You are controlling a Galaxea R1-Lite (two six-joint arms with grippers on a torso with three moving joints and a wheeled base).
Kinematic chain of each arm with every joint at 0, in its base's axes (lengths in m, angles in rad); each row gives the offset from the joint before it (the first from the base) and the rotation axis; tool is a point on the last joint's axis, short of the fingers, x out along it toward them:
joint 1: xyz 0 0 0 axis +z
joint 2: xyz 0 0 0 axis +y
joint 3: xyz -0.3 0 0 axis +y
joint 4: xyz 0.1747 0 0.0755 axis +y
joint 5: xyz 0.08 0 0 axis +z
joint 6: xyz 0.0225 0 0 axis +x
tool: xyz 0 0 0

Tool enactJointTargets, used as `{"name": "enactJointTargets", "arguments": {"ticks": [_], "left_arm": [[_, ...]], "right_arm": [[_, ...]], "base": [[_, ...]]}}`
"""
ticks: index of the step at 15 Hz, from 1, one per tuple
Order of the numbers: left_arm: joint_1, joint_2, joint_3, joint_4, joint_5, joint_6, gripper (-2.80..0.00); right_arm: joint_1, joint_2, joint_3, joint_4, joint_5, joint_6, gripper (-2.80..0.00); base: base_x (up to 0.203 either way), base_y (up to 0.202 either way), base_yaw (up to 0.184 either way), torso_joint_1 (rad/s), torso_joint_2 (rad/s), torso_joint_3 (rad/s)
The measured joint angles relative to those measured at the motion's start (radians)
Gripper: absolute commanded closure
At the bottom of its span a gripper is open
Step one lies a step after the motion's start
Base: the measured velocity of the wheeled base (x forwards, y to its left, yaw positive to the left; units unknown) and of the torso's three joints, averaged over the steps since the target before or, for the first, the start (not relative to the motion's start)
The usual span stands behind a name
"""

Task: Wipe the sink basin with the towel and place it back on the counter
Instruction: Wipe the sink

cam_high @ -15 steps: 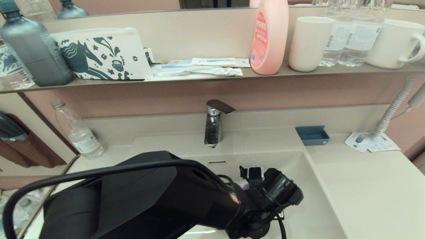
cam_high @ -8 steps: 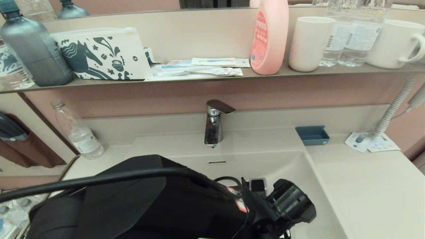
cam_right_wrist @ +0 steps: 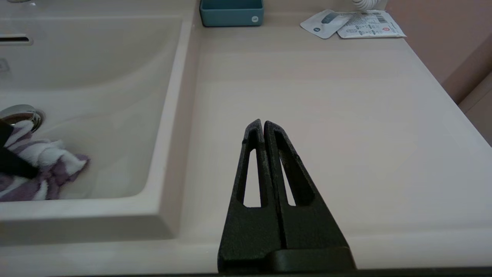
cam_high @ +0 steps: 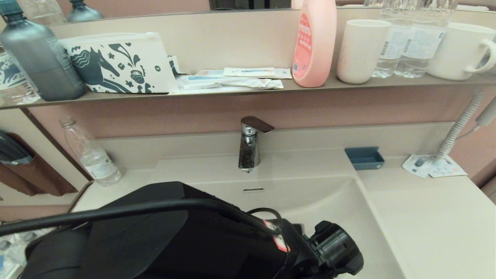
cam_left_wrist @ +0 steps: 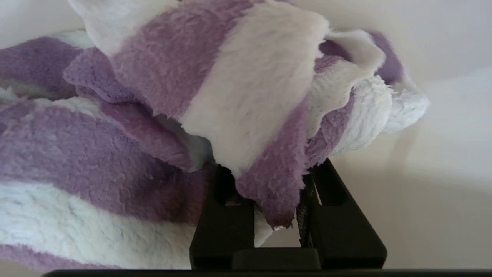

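Towel [cam_left_wrist: 215, 111], purple and white stripes, is bunched in a heap on the floor of the sink basin [cam_right_wrist: 111, 115], right next to the chrome drain plug [cam_right_wrist: 19, 113]; no clean long axis, it's crumpled, and the bulk spreads out ahead of the gripper and to one side. Left gripper [cam_left_wrist: 275, 181] is pinched narrow on a fold of the towel, cloth poking out between the two fingers, so the towel sits directly at and beyond the fingertips, against the basin surface. Left arm [cam_high: 174, 236] reaches across and down into the basin from the robot's left, wrist low and hiding the gripper and towel in the head view. Looks like mid-wipe; the put-back isn't done. Left arm is obviously the nearer one, it has the cloth. Open worktop [cam_right_wrist: 307, 115] lies to the robot's right of the basin, past the basin's raised rim, so the towel would need lifting over that rim to get there. Right gripper [cam_right_wrist: 263, 127] is closed, fingers pressed together with nothing in them, parked low over the worktop near its front edge, well apart from the towel. Blue tray [cam_right_wrist: 231, 12] and paper packets [cam_right_wrist: 351, 24] sit at the back.
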Motion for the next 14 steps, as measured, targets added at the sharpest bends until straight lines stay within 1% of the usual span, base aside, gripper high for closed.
{"name": "enactJointTargets", "arguments": {"ticks": [3, 7, 9, 11, 12, 14], "left_arm": [[0.007, -0.035, 0.099, -0.004, -0.037, 0.026, 0.0], [0.04, -0.116, 0.258, -0.008, -0.068, 0.128, 0.0], [0.059, -0.155, 0.329, -0.009, -0.085, 0.154, 0.0], [0.097, -0.19, 0.398, -0.018, -0.096, 0.21, 0.0], [0.125, -0.204, 0.423, -0.019, -0.102, 0.228, 0.0], [0.187, -0.222, 0.455, -0.019, -0.108, 0.237, 0.0]], "right_arm": [[0.0, 0.0, 0.0, 0.0, 0.0, 0.0, 0.0], [0.0, 0.0, 0.0, 0.0, 0.0, 0.0, 0.0], [0.0, 0.0, 0.0, 0.0, 0.0, 0.0, 0.0], [0.0, 0.0, 0.0, 0.0, 0.0, 0.0, 0.0], [0.0, 0.0, 0.0, 0.0, 0.0, 0.0, 0.0], [0.0, 0.0, 0.0, 0.0, 0.0, 0.0, 0.0]], "base": [[0.0, 0.0, 0.0, 0.0, 0.0, 0.0], [0.0, 0.0, 0.0, 0.0, 0.0, 0.0], [0.0, 0.0, 0.0, 0.0, 0.0, 0.0], [0.0, 0.0, 0.0, 0.0, 0.0, 0.0], [0.0, 0.0, 0.0, 0.0, 0.0, 0.0], [0.0, 0.0, 0.0, 0.0, 0.0, 0.0]]}}
